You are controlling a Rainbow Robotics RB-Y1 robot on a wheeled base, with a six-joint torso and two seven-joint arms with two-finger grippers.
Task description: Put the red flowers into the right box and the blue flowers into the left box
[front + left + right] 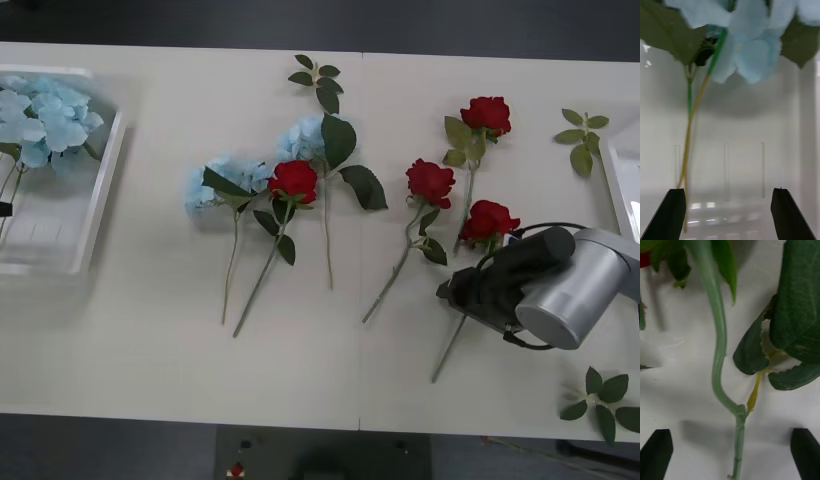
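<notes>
Low over the table, right end effector (733,453) straddles a rose stem (738,442), fingers apart.

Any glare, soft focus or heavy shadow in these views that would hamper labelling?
Front view: even light, faint shadows; the left box is pale and washed out against the table. Right wrist view: the rose stem is fairly sharp between the open right hand, with soft shadows beside it. Left wrist view: the blue flowers are blurred, and glare streaks the tray floor near the open left hand.
</notes>
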